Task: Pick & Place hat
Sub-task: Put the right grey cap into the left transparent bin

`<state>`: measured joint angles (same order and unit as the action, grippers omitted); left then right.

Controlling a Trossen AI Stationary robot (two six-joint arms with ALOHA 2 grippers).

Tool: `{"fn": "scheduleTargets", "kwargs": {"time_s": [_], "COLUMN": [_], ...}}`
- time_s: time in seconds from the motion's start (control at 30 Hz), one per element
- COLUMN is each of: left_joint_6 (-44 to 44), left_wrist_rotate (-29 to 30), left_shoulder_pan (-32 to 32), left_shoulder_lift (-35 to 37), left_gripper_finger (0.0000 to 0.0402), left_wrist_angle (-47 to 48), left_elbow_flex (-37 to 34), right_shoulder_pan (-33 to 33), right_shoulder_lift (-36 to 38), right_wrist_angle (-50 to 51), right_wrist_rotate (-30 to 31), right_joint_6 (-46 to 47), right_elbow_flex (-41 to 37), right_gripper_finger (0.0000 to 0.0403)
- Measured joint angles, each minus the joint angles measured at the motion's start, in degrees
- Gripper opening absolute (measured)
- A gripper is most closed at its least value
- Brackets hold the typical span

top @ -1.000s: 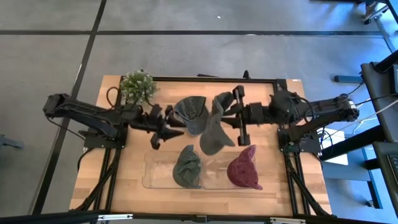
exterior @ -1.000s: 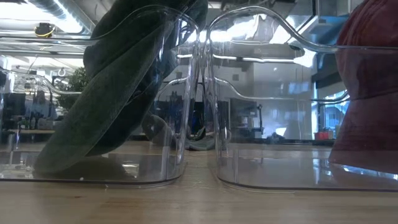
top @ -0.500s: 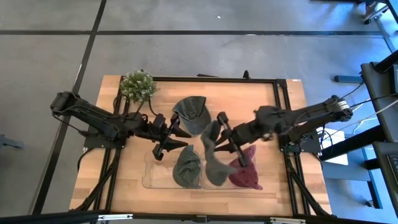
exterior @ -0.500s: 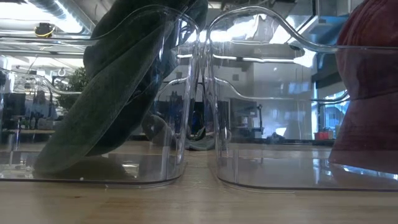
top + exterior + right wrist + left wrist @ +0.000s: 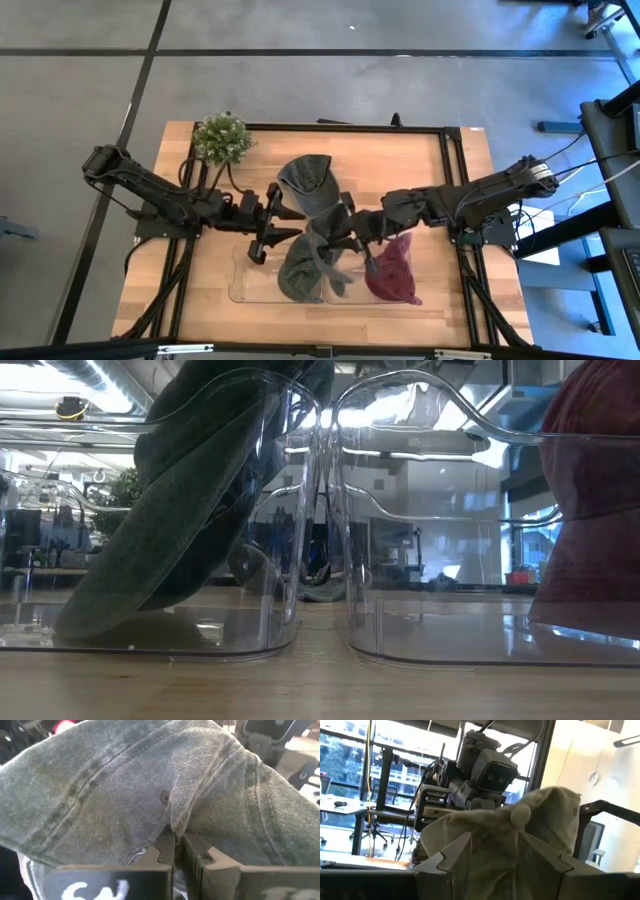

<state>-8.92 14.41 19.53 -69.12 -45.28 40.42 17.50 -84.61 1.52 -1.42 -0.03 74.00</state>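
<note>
A grey hat (image 5: 325,250) is carried by the right gripper (image 5: 345,232) above the clear bins (image 5: 262,292).

The fingers are pinched on a fold of the faded, soft cloth, which hangs limp over the divide between the green hat (image 5: 298,272) and the red hat (image 5: 393,272). It should be centred over one bin before release. The left gripper (image 5: 272,222), spread open, waits beside another grey hat (image 5: 305,180) on the table.
</note>
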Motion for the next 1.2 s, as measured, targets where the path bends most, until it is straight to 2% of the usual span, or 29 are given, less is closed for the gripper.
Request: {"fn": "scheduleTargets", "kwargs": {"time_s": [0.33, 0.47, 0.6, 0.87, 1.03, 1.2], "left_joint_6": [-0.82, -0.82, -0.02, 0.97, -1.28, 0.05], "left_wrist_rotate": [-3.57, -3.16, -0.28, -2.45, -1.57, -1.41], "left_shoulder_pan": [0.00, -0.01, -0.01, 0.00, 0.00, -0.02], "left_shoulder_lift": [-0.02, -0.08, -0.24, -0.24, -0.24, -0.24], "left_gripper_finger": [0.0157, 0.0157, 0.0157, 0.0157, 0.0157, 0.0157], "left_wrist_angle": [0.51, 0.49, 0.59, 0.54, -0.02, 0.10], "left_elbow_flex": [0.00, 0.00, 0.02, 0.02, 0.02, 0.02], "right_shoulder_pan": [0.00, 0.00, 0.00, -0.88, -1.16, -1.55], "right_shoulder_lift": [-0.53, -0.53, -0.53, -0.53, -0.53, -0.53], "right_wrist_angle": [0.76, 0.94, 1.01, 1.05, 1.29, 1.44], "right_wrist_rotate": [1.07, 1.46, 1.76, 1.91, 2.02, 1.98], "right_joint_6": [-0.15, -0.13, -0.05, 0.04, 0.45, 1.16], "right_elbow_flex": [0.00, 0.00, 0.00, 0.00, 0.00, 0.00], "right_gripper_finger": [0.0015, 0.0015, 0.0015, 0.0015, 0.0015, 0.0015]}}
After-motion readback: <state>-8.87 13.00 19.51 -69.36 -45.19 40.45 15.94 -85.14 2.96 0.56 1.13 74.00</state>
